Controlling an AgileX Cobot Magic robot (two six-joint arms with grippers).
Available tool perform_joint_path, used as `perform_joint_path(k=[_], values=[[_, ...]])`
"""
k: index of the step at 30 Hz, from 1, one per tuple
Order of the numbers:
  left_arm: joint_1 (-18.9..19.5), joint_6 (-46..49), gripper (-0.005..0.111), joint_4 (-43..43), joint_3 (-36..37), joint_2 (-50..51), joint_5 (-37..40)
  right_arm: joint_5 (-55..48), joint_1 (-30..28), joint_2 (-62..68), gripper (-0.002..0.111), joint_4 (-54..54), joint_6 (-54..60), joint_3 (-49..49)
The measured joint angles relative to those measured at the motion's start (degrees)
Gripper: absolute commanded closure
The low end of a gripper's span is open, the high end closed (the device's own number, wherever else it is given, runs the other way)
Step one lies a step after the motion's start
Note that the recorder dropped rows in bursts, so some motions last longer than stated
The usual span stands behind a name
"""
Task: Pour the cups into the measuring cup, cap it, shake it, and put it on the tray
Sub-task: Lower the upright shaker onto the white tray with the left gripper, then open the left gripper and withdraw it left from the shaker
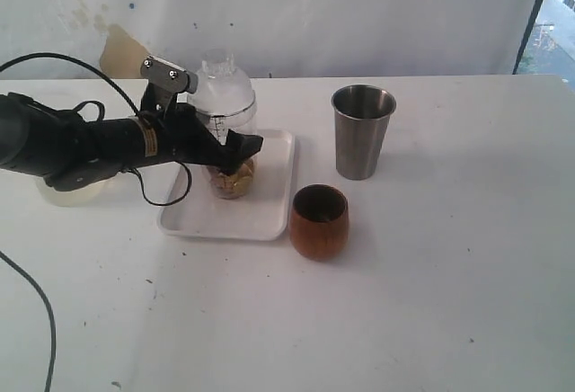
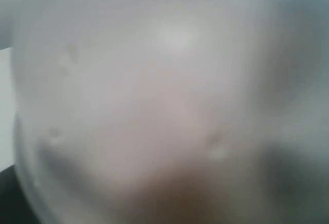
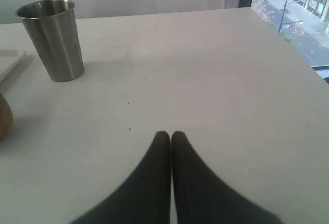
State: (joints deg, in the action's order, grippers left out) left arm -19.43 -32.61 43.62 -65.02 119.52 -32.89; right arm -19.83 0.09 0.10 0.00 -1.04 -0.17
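The measuring cup stands upright on the white tray, with the clear domed lid on top and brownish pieces at its bottom. My left gripper reaches in from the left and is open at the cup's side. The left wrist view is only a blur of the cup's wall. The steel tumbler and the brown wooden cup stand upright on the table right of the tray. My right gripper is shut on nothing, high over bare table, and out of the exterior view.
A frosted plastic cup sits on the table, partly hidden behind the left arm. The arm's black cable trails across the front left. A corner of the tray shows in the right wrist view. A white wall backs the table.
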Motion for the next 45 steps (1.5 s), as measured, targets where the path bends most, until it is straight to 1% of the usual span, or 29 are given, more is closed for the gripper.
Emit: perform_joint_path(k=[6, 10, 15, 21, 30, 32, 34, 35, 36, 37, 39, 40, 41, 42, 45], values=[[0.0, -1.08, 0.002, 0.0, 0.54, -5.02, 4.6, 0.0, 0.0, 0.0, 0.108, 0.0, 0.0, 0.0], [0.0, -1.7, 0.002, 0.11, 4.37, -6.79, 3.26, 0.0, 0.0, 0.0, 0.108, 0.0, -0.1, 0.0], [0.0, -4.37, 0.002, 0.11, 6.73, -7.44, 0.93, 0.0, 0.0, 0.0, 0.108, 0.0, -0.1, 0.0], [0.0, -4.85, 0.002, 0.19, 10.44, -13.61, 4.94, 0.0, 0.0, 0.0, 0.108, 0.0, -0.21, 0.0], [0.0, -6.2, 0.002, 0.19, 18.96, -22.62, 5.85, 0.0, 0.0, 0.0, 0.108, 0.0, -0.21, 0.0], [0.0, -6.95, 0.005, 0.19, 20.69, -25.52, 6.77, 0.0, 0.0, 0.0, 0.108, 0.0, -0.21, 0.0], [0.0, -7.35, 0.014, -0.88, 22.67, -29.49, 8.31, 0.0, 0.0, 0.0, 0.108, 0.0, -0.21, 0.0], [0.0, -7.51, 0.022, -1.44, 23.58, -31.26, 9.14, 0.0, 0.0, 0.0, 0.108, 0.0, -0.21, 0.0], [0.0, -7.51, 0.033, -1.96, 24.38, -33.56, 10.37, 0.0, 0.0, 0.0, 0.108, 0.0, -0.21, 0.0], [0.0, -7.63, 0.046, -2.36, 25.16, -35.99, 11.86, 0.0, 0.0, 0.0, 0.108, 0.0, -0.21, 0.03], [0.0, -7.63, 0.076, -2.69, 26.63, -41.04, 14.79, 0.0, 0.0, 0.0, 0.108, 0.0, -0.21, 0.03], [0.0, -7.63, 0.088, -2.67, 27.49, -43.59, 16.67, 0.0, 0.0, 0.0, 0.108, 0.0, -0.21, 0.03], [0.0, -7.63, 0.104, -2.67, 28.17, -45.6, 18.53, 0.0, 0.0, 0.0, 0.108, 0.0, -0.21, 0.03], [0.0, -7.63, 0.106, -2.67, 29.05, -48.12, 20.42, 0.0, 0.0, 0.0, 0.108, 0.0, -0.21, 0.03], [0.0, -7.63, 0.106, -2.0, 31.9, -55.61, 25.25, 0.0, 0.0, 0.0, 0.108, 0.0, -0.21, 0.03]])
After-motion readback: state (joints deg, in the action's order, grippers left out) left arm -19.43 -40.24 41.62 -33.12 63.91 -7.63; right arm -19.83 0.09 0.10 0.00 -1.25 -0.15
